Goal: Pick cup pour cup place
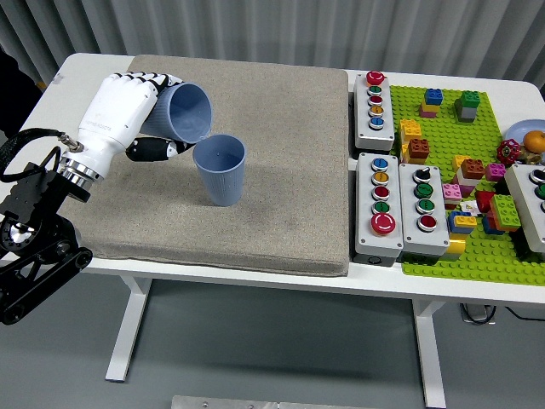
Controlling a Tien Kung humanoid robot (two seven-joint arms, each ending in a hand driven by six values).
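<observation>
The white table (94, 64) carried a large grey-brown mat (255, 187), and on this mat the robot's left hand (128, 115) was working. The left arm (38, 230), black with a white forearm shell, came in from the lower left corner. The left hand was closed around a blue cup (183, 111): the white fingers (157, 81) wrapped over the top side of the cup and the dark thumb (157, 150) pressed from below. The held cup was tilted strongly, its mouth turned to the right and a little downward, above the mat.

Just to the right of the hand and lower stood a second blue cup (221, 169), upright on the mat. The rim of the tilted cup was just above the left edge of this standing cup; whether the two touched I could not tell. Whether anything was inside either cup I also could not tell.

Well apart to the right of the hand lay a green brick baseplate (443, 256) with coloured bricks, and beside the mat three grey button boxes (379, 204) with coloured buttons. At the far right edge an orange fruit (534, 141) lay on a blue plate (513, 130).
</observation>
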